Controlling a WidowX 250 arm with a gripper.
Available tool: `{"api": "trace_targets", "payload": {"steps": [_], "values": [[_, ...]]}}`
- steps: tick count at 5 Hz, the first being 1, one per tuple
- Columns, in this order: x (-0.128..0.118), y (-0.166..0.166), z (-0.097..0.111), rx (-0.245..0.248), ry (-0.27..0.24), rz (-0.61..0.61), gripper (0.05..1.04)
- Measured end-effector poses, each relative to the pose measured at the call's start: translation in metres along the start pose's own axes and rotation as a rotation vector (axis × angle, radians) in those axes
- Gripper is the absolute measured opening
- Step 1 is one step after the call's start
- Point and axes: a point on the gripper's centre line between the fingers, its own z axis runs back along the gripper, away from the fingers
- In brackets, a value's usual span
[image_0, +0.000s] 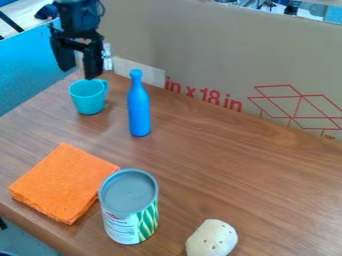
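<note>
At the near edge of the view, a pale, rounded object (212, 239) with small dark spots lies on the brown wood-grained counter (227, 160), part of it cut off by the frame. Just beyond it and to the left, a can (128, 206) stands upright, its grey top uppermost and its label patterned in green and white. Past the can on its left side, a folded orange cloth (61, 182) lies flat; one corner comes right up to the can in the view, and whether the two touch is not clear.

Farther back, a blue bottle (138, 110) stands upright on its base, with its narrow neck pointing up. To its left and slightly farther away, the turquoise cup (87, 98) also stands upright on the counter, apart from the bottle, with its handle on the side toward the bottle.

The black tool (79, 70) hangs down at the upper left, nearest to the cup. Its two fingers are spread, with a visible gap between them and nothing held. The cup sits below the fingertips, its rim close to the right-hand one in the view; contact cannot be made out. No grip or lift is in place, and whether the cup has already been handled cannot be judged. Behind everything rises a cardboard panel (200, 45) with red markings, meeting a blue panel (27, 70) at the left.
</note>
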Motion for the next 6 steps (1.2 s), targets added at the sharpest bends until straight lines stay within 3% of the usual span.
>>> {"api": "trace_targets", "payload": {"steps": [1,3,6], "values": [[0.008,0.001,-0.007,0.024,-0.023,-0.031,1.001],[0.008,0.0,-0.029,0.027,-0.009,-0.062,1.001],[0.013,-0.009,-0.052,-0.003,0.021,-0.095,1.001]]}}
